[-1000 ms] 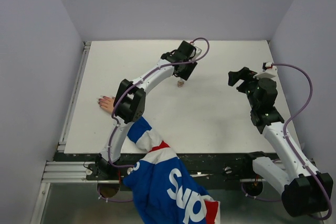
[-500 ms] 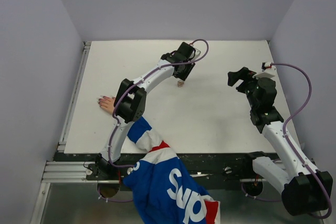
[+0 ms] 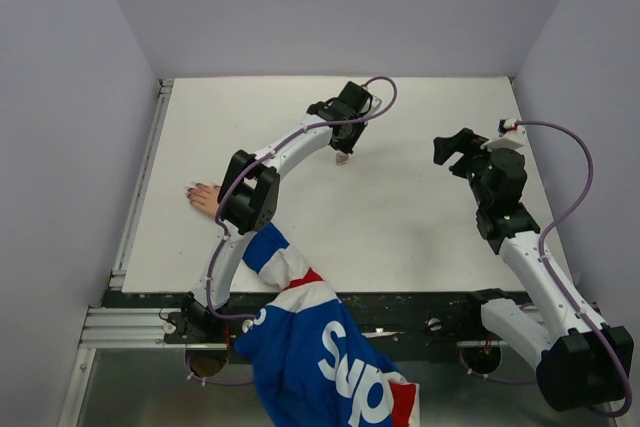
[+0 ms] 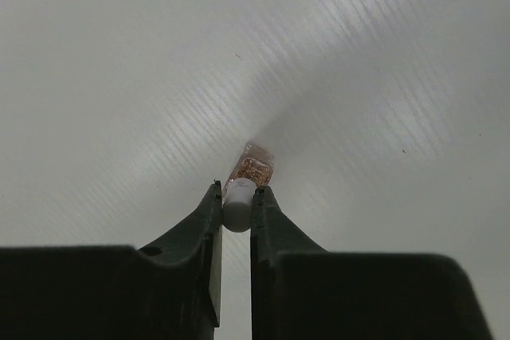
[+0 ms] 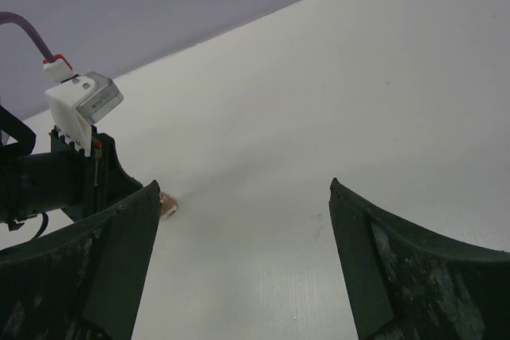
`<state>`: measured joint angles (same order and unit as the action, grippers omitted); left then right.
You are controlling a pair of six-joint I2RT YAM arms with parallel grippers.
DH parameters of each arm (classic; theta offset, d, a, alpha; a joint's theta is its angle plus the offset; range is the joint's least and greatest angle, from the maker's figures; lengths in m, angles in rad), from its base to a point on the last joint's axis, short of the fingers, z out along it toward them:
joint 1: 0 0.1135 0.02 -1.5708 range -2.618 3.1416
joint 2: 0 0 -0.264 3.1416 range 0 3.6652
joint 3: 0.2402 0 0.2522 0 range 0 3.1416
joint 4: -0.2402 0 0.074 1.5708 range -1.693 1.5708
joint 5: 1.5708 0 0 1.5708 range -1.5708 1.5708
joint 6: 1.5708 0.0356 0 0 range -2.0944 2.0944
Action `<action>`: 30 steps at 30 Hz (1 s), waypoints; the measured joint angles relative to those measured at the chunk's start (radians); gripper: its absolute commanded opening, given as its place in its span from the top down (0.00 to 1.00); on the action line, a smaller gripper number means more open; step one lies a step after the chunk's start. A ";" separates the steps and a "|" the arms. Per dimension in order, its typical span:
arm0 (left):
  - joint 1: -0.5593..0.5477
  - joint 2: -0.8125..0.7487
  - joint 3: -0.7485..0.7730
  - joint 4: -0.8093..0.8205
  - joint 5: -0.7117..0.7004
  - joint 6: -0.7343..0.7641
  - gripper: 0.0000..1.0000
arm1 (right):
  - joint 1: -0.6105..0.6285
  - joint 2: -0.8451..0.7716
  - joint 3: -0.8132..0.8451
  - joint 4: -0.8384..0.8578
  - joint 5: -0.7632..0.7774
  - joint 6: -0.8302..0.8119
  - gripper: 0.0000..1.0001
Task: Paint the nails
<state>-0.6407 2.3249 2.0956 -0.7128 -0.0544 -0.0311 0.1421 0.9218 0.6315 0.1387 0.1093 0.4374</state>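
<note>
Pinching the pale cap (image 4: 239, 211) of the bottle (image 4: 252, 166), the left end effector (image 3: 345, 140) has its jaws drawn in to the cap's width, out toward 12 o'clock on the counter (image 3: 420, 237). Whether the bottle's base touches the counter cannot be told. The right end effector (image 5: 245, 189) hangs spread wide with nothing in it, at about 3 o'clock. The nails (image 3: 190, 189) lie far from both, at 9 o'clock, on a bare hand (image 3: 205, 197) resting flat, its sleeve (image 3: 310, 337) trailing off toward 6 o'clock. The left arm's elbow covers part of the hand, so only a few pinkish tips show. The nails are tiny, hard and smooth, but they sit on living, soft skin that may shift, so they should not be gripped at all. They call for a feather-light brush stroke along each one. The bottle looks small, light and probably glassy, so likely slick and breakable. The cap is the sound place to hold it. The body would likely need steadying by the free end effector before the cap can be twisted off.
</note>
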 measured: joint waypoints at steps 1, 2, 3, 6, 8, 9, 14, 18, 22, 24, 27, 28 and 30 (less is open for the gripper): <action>0.000 0.000 0.000 -0.001 0.000 0.001 0.96 | 0.000 0.000 -0.001 0.001 0.000 0.000 0.07; 0.000 0.000 0.000 -0.002 -0.001 0.001 1.00 | 0.000 0.000 -0.001 0.001 0.000 0.000 0.07; 0.000 0.000 0.000 -0.002 -0.001 0.002 1.00 | 0.000 0.000 -0.002 0.002 0.000 0.000 0.07; 0.000 -0.001 -0.005 0.002 -0.001 0.001 1.00 | 0.000 0.000 -0.003 0.002 -0.001 0.000 0.07; 0.000 -0.013 -0.024 0.012 -0.001 -0.001 1.00 | 0.000 0.000 -0.003 0.002 -0.004 0.000 0.07; 0.000 -0.018 -0.032 0.013 0.000 -0.003 1.00 | 0.000 0.000 -0.003 0.002 -0.009 0.000 0.07; 0.015 -0.139 -0.147 -0.004 0.065 -0.067 1.00 | 0.000 0.003 -0.010 0.039 -0.136 -0.020 0.07; 0.071 -0.350 -0.308 0.039 0.221 -0.165 1.00 | 0.000 0.040 -0.019 0.108 -0.324 -0.029 0.07; 0.176 -0.605 -0.525 0.151 0.414 -0.262 1.00 | 0.000 0.114 -0.020 0.195 -0.566 -0.012 0.09; 0.209 -0.672 -0.594 0.193 0.475 -0.291 1.00 | 0.007 0.140 -0.019 0.222 -0.665 -0.003 0.09; 0.221 -0.720 -0.646 0.199 0.551 -0.294 1.00 | 0.065 0.160 0.010 0.200 -0.724 -0.037 0.11; 0.216 -0.720 -0.647 0.192 0.575 -0.285 1.00 | 0.104 0.168 0.034 0.179 -0.726 -0.060 0.13; 0.205 -0.721 -0.649 0.169 0.602 -0.261 1.00 | 0.198 0.194 0.099 0.126 -0.724 -0.114 0.16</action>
<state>-0.4355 1.6043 1.4471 -0.5442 0.5472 -0.2924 0.3397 1.1160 0.7303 0.2642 -0.6144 0.3237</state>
